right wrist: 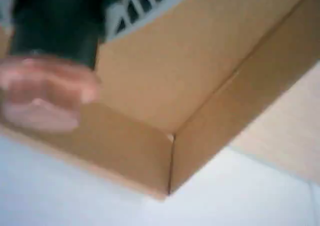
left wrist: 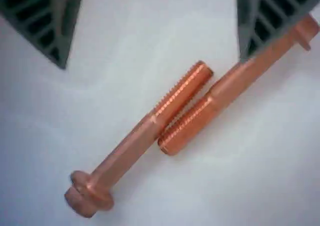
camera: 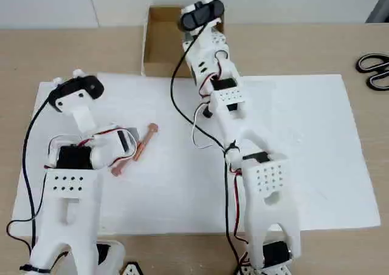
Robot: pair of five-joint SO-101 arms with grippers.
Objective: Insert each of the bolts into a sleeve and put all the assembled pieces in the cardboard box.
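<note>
At the white sheet's [camera: 304, 135] 9 o'clock, the left gripper [left wrist: 152, 59] hangs with jaws wide over two copper bolts. The flanged bolt [left wrist: 145, 131] and second bolt [left wrist: 220, 96] lie threads side by side, so it should straddle one shank only. At 12 o'clock, the right gripper [right wrist: 75, 11] clamps a sleeved bolt [right wrist: 50, 31] over the cardboard box [right wrist: 125, 151]. It is best released well inside the walls.

Light wood tabletop [camera: 364, 44] shows along the top band, the right edge and the bottom of the frame. A white sheet [camera: 304, 135] covers the centre. Pale wall [camera: 273, 2] runs across the top, with one vertical seam upper left. Black-handled scissors [camera: 374, 70] lie at the upper right edge, on bare wood. Light is even, shadows soft.
</note>
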